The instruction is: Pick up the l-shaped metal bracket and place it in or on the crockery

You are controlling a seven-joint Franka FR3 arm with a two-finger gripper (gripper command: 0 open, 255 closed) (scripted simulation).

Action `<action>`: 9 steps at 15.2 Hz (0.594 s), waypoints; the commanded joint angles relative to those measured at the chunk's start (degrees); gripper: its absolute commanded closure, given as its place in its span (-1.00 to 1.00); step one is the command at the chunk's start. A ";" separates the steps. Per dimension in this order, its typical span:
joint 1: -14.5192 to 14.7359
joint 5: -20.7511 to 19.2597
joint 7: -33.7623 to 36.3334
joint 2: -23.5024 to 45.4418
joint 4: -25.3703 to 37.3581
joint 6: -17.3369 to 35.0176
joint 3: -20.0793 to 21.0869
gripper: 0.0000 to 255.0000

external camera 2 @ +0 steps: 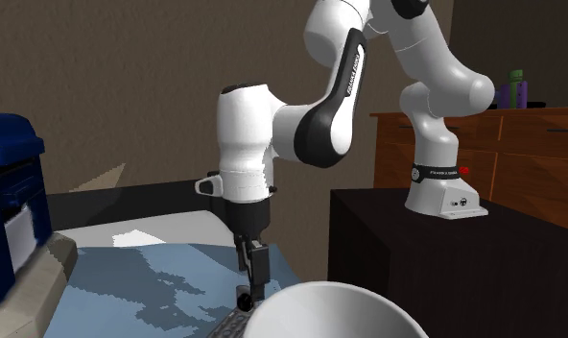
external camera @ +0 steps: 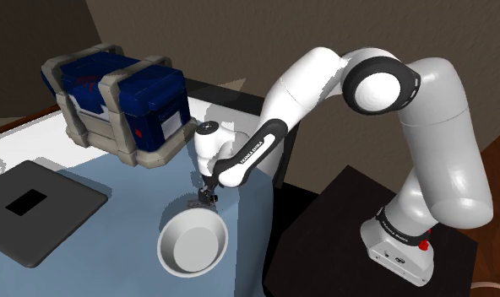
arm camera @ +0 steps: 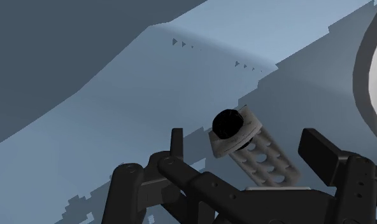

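In the shoulder view the white arm bends down to the blue-grey table (external camera: 130, 181). Its black gripper (external camera: 208, 197) hangs low over the surface, just beside the rim of the white bowl (external camera: 192, 245) and between that bowl and the blue box (external camera: 122, 97). A flat black pad (external camera: 37, 207) lies well apart toward this view's left. In the second exterior view the gripper points straight down with its tips close to the table, and the bowl's rim rises just beside it in the foreground. In the wrist view the grey L-shaped bracket (arm camera: 260, 159) lies on the table between the two fingers. Its long leg is perforated and its short upturned leg carries a black round spot. The fingers stand apart on either side and neither seems to touch it, so the hand is released and holds nothing. The step in hand looks like the final approach for the grasp. The next move calls for settling a little lower, clasping the perforated leg squarely, lifting it clear, and carrying it the short way over the bowl's rim.
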 commanded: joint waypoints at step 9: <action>0.37 -0.39 0.29 1.82 0.70 1.14 -0.42 -1.00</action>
